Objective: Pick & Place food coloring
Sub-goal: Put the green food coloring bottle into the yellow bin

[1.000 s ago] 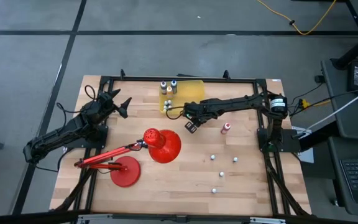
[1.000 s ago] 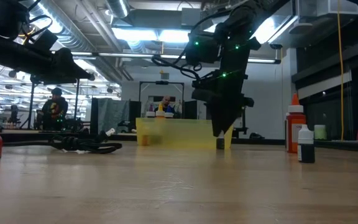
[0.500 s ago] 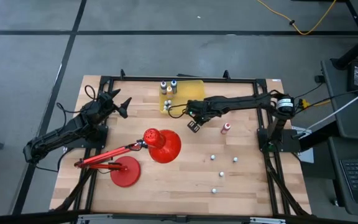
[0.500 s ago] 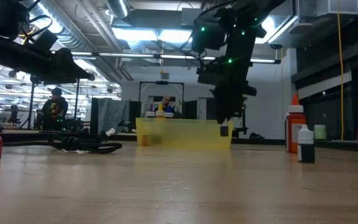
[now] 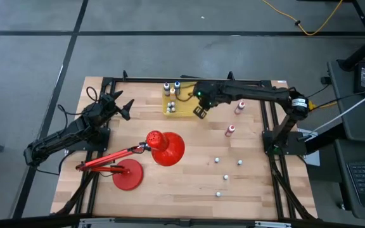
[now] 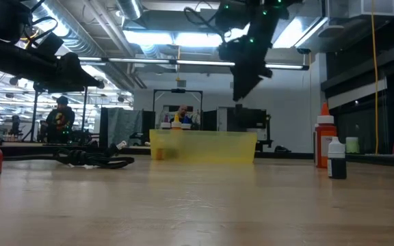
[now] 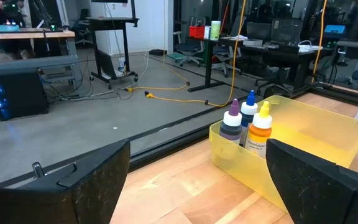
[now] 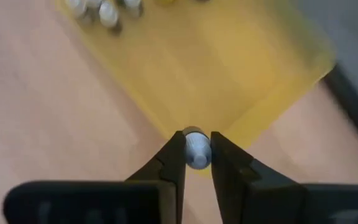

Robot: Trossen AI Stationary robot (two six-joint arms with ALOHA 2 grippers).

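**Bottle held over the bin**

No writing is legible. The right gripper [image 8: 196, 151] pinches a tiny white-capped food coloring bottle [image 8: 196, 149] above the translucent yellow rectangular bin [image 5: 191, 95]. The left gripper [image 5: 123, 106], spread wide, waits over the wooden worktop [image 5: 189, 177].

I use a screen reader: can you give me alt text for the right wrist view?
The right gripper pinches a small white-capped food coloring bottle above a corner of the yellow bin. More capped bottles stand in the bin, on a wooden table.
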